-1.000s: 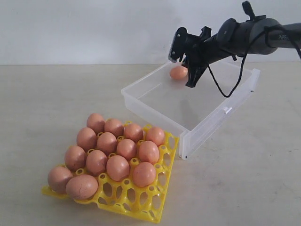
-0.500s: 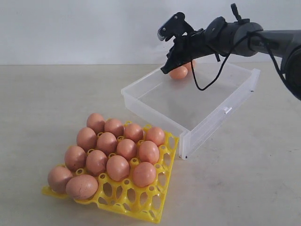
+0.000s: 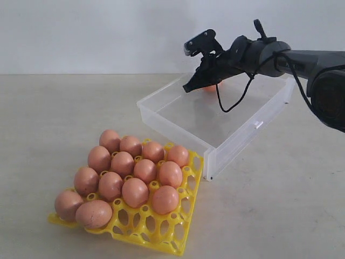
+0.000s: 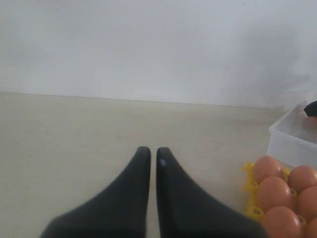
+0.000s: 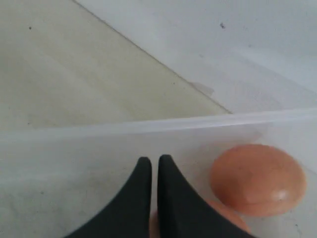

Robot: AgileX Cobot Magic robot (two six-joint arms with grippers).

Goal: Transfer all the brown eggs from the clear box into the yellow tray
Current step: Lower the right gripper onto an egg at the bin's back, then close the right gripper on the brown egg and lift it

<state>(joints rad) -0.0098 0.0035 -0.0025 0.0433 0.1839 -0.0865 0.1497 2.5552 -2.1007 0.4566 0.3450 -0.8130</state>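
Exterior view, upper centre: the eggs (image 3: 209, 86) in the clear box (image 3: 172, 129) are mostly hidden behind the right gripper (image 3: 187, 88). Only an orange sliver shows, so no count is possible here. Cannot tell whether the tips touch an egg. The right arm (image 3: 307, 59) is cut off at the right edge.

Right wrist view: a second egg (image 5: 225, 215) is half covered by the dark fingers (image 5: 173, 198) and cropped by the frame edge. The finger bases run out of frame.

Left wrist view: the yellow tray (image 4: 253, 212) and its eggs are cropped, and only a hazy corner of the clear box shows. The base of the left gripper (image 4: 152, 151) is soft and cropped. A dark shape (image 4: 312, 109) at the edge is too cropped to identify.
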